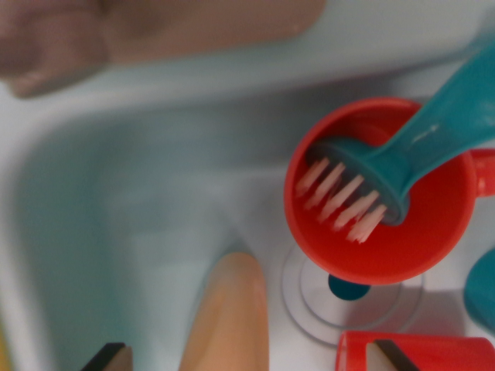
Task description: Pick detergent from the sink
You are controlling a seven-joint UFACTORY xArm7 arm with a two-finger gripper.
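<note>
Detergent bottle (228, 313): orange, lying in sink (116, 201), long axis pointing away from camera, between spread, empty fingers (108, 357) of gripper (247, 357).

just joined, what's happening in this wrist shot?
The wrist camera looks down into a pale sink. A red cup holds a teal brush, bristles down. The gripper straddles an orange, rounded item, possibly the detergent, at the bottom edge. It is not grasped.
</note>
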